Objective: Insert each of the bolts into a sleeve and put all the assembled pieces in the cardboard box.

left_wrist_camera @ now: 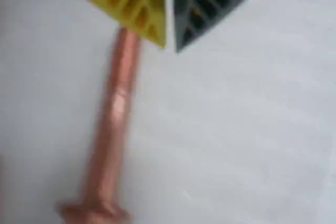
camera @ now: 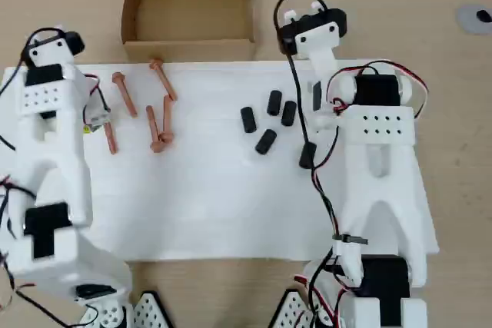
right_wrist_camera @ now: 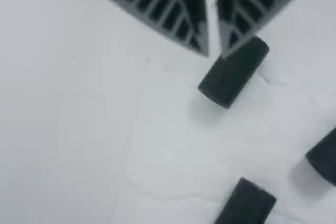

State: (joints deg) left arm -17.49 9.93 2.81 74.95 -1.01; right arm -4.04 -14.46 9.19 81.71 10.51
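White sheet [camera: 215, 205] covers a wooden table [camera: 453, 113].

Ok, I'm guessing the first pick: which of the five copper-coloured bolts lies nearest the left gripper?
The lone copper-coloured bolt just off the tips of the left gripper; the other four lie farther right, toward the cardboard box.

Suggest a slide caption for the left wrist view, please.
Left gripper, shut, at the tip of a copper bolt.

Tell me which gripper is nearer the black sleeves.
Right. The right gripper is at the end of a sleeve; the left gripper is across the sheet, at the tip of a bolt.
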